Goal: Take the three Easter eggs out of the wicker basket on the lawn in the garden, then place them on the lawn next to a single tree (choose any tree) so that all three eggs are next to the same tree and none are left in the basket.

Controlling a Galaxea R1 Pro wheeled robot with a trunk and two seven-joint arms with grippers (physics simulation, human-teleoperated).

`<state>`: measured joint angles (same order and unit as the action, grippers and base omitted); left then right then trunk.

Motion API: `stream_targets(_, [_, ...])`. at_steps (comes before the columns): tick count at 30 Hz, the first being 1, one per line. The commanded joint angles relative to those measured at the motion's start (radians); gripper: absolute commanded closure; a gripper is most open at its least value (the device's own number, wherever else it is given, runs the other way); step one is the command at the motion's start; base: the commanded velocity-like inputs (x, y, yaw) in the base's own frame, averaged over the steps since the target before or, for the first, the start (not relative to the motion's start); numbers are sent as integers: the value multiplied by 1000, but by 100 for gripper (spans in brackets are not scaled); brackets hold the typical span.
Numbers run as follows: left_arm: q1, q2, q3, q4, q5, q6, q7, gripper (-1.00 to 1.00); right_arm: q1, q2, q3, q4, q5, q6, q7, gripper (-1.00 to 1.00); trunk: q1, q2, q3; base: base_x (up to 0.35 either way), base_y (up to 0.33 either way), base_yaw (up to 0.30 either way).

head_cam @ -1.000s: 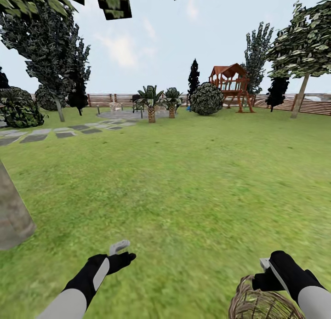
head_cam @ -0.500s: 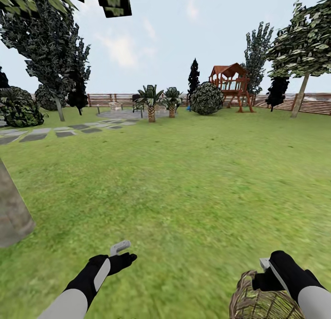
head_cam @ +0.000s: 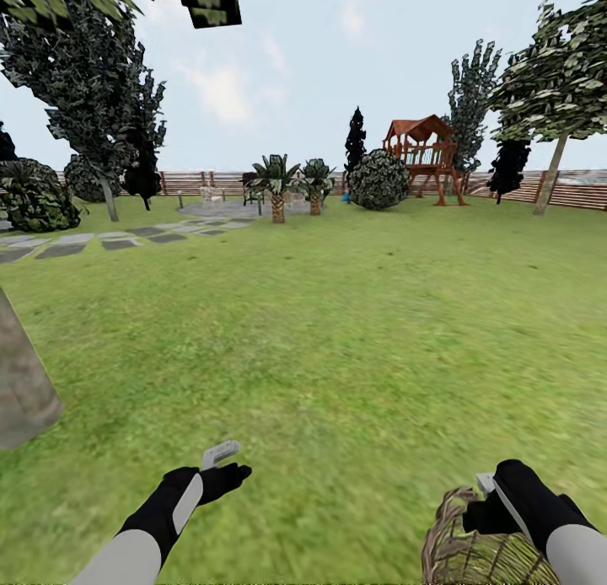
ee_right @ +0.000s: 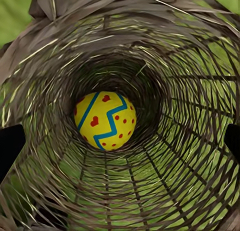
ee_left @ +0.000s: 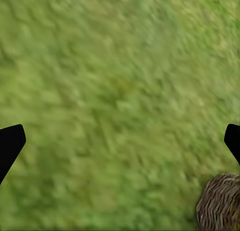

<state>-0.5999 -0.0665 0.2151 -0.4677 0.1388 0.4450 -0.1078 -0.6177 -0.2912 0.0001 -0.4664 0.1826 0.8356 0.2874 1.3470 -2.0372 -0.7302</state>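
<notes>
While the right tool point(head_cam: 482, 499) is open above the wicker basket point(head_cam: 472, 551), the left tool point(head_cam: 226, 460) hangs released.

One Easter egg point(ee_right: 105, 120) inside wicker basket point(ee_right: 165, 56)

The wicker basket point(ee_right: 165, 141) is rough, open-woven tan-brown cane, its strands loose and frayed at the rim, green showing through the gaps. Deep inside lies one Easter egg point(ee_right: 105, 120), a smooth, matt yellow shell painted with blue zigzags and red marks. The lawn point(head_cam: 354, 332) is mottled, matt green grass, blurred in texture. The tree point(head_cam: 21, 383) trunk at the left edge is smooth, dull grey-brown bark. The fence point(head_cam: 582, 193) at far right is brown wooden slats.
</notes>
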Motion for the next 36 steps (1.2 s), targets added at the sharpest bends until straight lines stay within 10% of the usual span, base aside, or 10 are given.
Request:
stream_targets(1, [-1,-1,7,-2,3,7,-3,-100,0,0,0,-1,10,3,9,-100,4,-8,-4,0,0,0])
stream_targets(36, [0,-3,7,0,0,7,-3,-100,0,1,1,-1,12,0,9,-100,138,-253,-114,0,0,0])
